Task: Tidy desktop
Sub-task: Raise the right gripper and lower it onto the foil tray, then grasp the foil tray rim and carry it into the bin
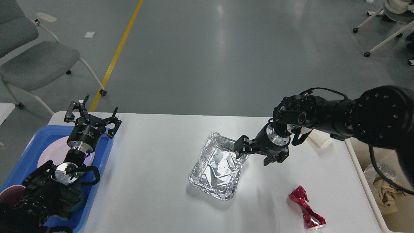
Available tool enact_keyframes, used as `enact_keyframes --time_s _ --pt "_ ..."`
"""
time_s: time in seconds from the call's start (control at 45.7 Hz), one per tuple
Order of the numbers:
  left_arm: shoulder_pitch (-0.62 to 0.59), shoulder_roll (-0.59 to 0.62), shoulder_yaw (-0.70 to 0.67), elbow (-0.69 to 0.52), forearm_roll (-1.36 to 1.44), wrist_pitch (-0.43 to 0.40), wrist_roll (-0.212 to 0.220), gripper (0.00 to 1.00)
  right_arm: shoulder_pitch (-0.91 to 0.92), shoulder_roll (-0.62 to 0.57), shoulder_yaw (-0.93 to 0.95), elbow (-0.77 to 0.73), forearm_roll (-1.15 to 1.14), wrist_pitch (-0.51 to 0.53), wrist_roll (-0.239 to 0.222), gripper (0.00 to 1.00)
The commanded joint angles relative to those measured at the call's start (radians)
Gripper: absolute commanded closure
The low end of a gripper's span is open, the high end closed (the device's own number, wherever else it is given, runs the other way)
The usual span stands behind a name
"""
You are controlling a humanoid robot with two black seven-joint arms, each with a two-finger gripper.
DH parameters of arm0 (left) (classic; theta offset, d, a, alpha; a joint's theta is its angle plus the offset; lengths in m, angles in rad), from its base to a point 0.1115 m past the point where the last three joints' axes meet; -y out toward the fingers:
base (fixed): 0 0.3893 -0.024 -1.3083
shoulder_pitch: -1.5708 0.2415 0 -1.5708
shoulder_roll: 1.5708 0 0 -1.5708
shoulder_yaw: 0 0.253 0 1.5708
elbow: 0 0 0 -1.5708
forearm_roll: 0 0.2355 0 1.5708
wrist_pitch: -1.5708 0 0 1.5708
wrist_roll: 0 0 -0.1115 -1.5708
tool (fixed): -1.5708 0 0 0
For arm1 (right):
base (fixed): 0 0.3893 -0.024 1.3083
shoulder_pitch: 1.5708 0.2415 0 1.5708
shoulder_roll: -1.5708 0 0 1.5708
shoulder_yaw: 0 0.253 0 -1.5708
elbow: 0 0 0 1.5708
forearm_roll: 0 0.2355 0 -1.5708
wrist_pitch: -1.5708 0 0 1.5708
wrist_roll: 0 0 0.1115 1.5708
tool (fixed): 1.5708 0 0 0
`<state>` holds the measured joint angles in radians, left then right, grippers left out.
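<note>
The white desktop (pixel 155 161) bears a crinkled foil tray (pixel 220 168) at its middle, a crushed red can (pixel 305 207) at the front right and a white paper cup (pixel 321 141) lying at the back right, mostly hidden behind my right arm. My right gripper (pixel 254 158) is open, low over the tray's right rim, with one finger (pixel 240 148) at the rim and the other outside it. My left gripper (pixel 97 108) is open and empty above the far edge of the blue tray (pixel 103 155).
The blue tray at the left holds a pale plate (pixel 53 150) and a dark red cup (pixel 8 194). A cream bin (pixel 393 210) with crumpled paper stands off the right edge. A grey chair (pixel 35 61) stands behind the table at the left.
</note>
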<state>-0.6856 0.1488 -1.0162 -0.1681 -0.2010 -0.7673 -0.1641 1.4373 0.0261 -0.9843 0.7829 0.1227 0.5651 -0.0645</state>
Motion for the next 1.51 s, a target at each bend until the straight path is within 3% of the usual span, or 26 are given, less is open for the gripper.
enact_keyframes --time_s 0.0,0.328,0.525,0.635,0.766,0.897,0.941,1.247,1.488 --pt "0.0 0.0 -0.001 -0.001 0.0 -0.001 0.0 0.04 -0.066 0.005 0.052 -0.046 -0.001 -0.03 0.0 0.0" --pt "0.0 0.0 0.001 -0.001 0.0 -0.001 0.0 0.04 -0.207 0.044 0.075 -0.206 -0.001 -0.043 0.0 0.0" --pt "0.0 0.0 -0.001 -0.001 0.0 -0.001 0.0 0.04 -0.276 0.061 0.079 -0.208 0.002 -0.2 -0.001 0.05" --pt "0.001 0.0 -0.001 -0.001 0.0 -0.001 0.0 0.04 -0.288 0.067 0.079 -0.197 0.002 -0.231 -0.001 0.07" --pt "0.0 0.0 0.001 -0.001 0.0 -0.001 0.0 0.04 -0.288 0.069 0.079 -0.188 0.0 -0.229 -0.003 0.41" --pt "0.0 0.0 0.001 -0.001 0.0 -0.001 0.0 0.04 -0.272 0.066 0.079 -0.146 0.0 -0.217 -0.004 0.9" --pt "0.001 0.0 0.001 -0.001 0.0 -0.001 0.0 0.04 -0.267 0.061 0.079 -0.139 0.0 -0.208 -0.004 1.0" --pt "0.001 0.0 0.001 -0.001 0.0 -0.001 0.0 0.04 -0.245 0.034 0.078 -0.136 0.002 -0.174 -0.032 1.0" --pt "0.001 0.0 0.001 -0.001 0.0 -0.001 0.0 0.04 -0.103 -0.107 0.081 -0.008 0.002 -0.166 -0.031 1.0"
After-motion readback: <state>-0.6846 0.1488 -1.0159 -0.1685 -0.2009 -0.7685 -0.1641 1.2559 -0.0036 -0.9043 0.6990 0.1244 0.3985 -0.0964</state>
